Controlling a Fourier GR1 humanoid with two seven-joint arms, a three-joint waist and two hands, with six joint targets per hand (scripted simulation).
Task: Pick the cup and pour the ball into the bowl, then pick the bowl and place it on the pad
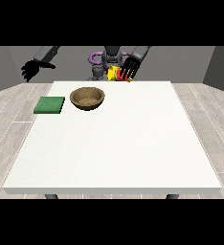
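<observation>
Large white table (133, 158) across most of the view, wide at the near edge and narrower toward the far one. Under the near edge, two dark leg stubs (50, 196), one towards each corner, mostly hidden by the top. All round, a floor (8, 129) of pale grey planks with thin seams. Behind, a plain grey wall (8, 60); at far right, a darker stretch (220, 67), possibly a second wall in shadow.
</observation>
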